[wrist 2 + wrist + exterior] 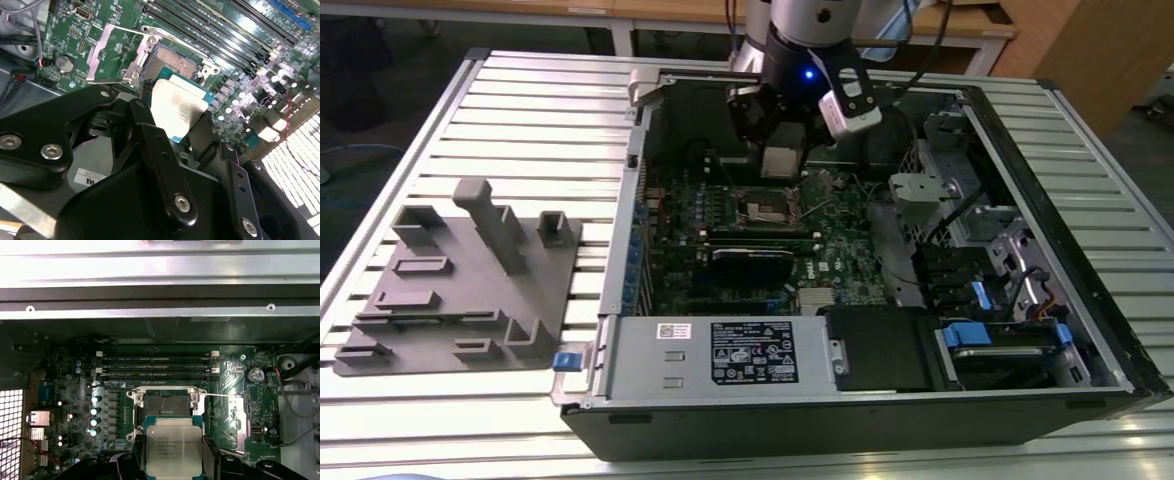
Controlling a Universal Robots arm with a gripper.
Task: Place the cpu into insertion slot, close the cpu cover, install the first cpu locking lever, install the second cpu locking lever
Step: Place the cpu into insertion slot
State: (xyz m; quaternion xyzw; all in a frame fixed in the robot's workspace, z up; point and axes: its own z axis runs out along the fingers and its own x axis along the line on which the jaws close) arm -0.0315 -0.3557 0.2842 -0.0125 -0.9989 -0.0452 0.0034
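Well, the big slatted table [454, 110] has an open computer case [720, 425] lying on it, and I can look right down inside. A green circuit board [847, 250] lies flat on the floor of the case.

The robot's gripper [781, 165] hangs inside the case, over the far part of that board. Its two black fingers [136, 462] are pinched on the cpu, one on each side.

The cpu cover [96, 50] is flipped up and back, so it lies beside the insertion slot [167, 407] and not over it. The slot is open, and its dark middle is bare. Nothing sits in it.

The cpu [173, 450] is up in the air, with its shiny grey top facing the first wrist view. It is near the slot and a bit off to one side, not touching it.

One thin locking lever [220, 395] sticks out beside the slot and is not hooked down.

So I think the job has hardly started. The chip has been picked up and brought close, but none of the four steps is done: chip in, cover shut, and both levers latched.
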